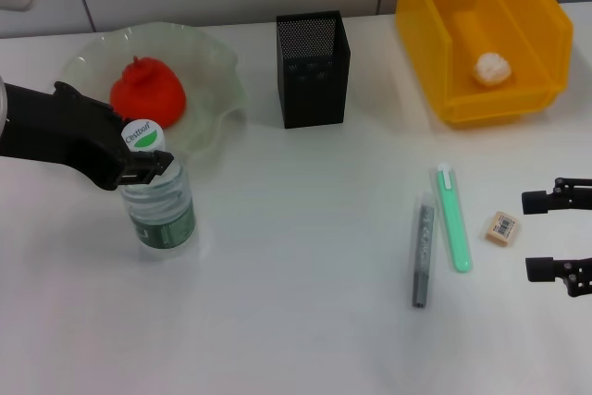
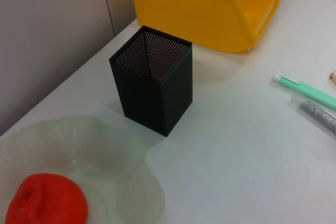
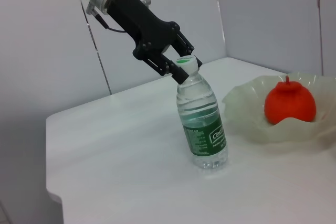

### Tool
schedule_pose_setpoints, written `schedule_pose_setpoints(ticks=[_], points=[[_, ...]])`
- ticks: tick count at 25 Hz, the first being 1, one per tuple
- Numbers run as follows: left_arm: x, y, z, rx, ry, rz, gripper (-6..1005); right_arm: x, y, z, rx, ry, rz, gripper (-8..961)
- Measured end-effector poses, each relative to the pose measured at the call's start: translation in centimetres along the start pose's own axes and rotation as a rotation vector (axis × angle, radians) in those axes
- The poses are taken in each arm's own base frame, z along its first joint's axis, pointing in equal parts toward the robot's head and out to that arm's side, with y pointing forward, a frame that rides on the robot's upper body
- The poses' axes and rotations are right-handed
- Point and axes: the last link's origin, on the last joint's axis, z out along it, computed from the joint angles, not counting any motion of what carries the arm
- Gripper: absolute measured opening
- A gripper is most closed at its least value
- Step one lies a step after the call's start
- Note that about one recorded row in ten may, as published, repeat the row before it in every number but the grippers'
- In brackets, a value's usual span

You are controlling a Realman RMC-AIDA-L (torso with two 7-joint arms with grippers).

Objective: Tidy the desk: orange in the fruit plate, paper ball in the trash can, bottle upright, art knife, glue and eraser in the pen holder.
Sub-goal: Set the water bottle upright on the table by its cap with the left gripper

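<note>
right gripper (image 1: 558,236) at the counter (image 1: 296,321) edge, fingers spread wide, eraser (image 1: 500,228) just beside it. left gripper (image 1: 148,166) clamped on the neck of the upright bottle (image 1: 159,203). beyond that gripper, orange (image 1: 148,92) in fruit plate (image 1: 217,71). farther off: pen holder (image 1: 313,69), paper ball (image 1: 492,68) inside trash can (image 1: 481,30).

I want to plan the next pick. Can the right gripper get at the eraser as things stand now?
Probably yes. The right gripper sits open at the table's right edge, and the eraser lies flat beside it with bare table between them. The green pen-like tool lies on the eraser's far side, apart from it.
</note>
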Motion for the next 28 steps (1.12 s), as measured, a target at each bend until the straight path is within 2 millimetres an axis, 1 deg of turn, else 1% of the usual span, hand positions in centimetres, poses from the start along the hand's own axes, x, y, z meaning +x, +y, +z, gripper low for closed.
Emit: schedule_pose_setpoints(ticks=[22,28], points=[[0.14,-0.05,0.44,-0.036,-0.021,-0.042,550,0.27,0.03,0.05,0.002,0.001,0.0,825],[0.25,0.03,0.29,-0.035,-0.014,-0.036,640,0.32,0.05,0.05,0.002,-0.001,0.001,824]])
